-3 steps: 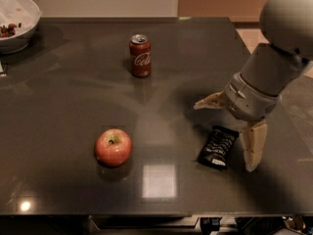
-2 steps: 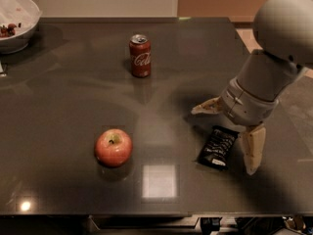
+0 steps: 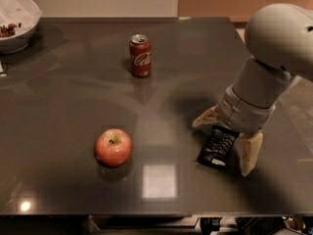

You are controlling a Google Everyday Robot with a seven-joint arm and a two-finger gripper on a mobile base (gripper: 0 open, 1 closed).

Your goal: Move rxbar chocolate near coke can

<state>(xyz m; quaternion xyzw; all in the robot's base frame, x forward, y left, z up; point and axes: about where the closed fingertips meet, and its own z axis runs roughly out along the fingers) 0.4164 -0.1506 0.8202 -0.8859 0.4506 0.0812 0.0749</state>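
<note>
Dark glossy table (image 3: 73, 97) is seen under dim light. Well right of the coke can (image 3: 140, 56) and nearer the front edge, the gripper (image 3: 221, 147) is held low, fingers spread wide, with the rxbar chocolate (image 3: 215, 152) lying flat between them. The fingers are best closed squarely across the wrapper's narrow width before lifting. White Coca-Cola script is legible on the can; the wrapper's lettering cannot be read.
</note>
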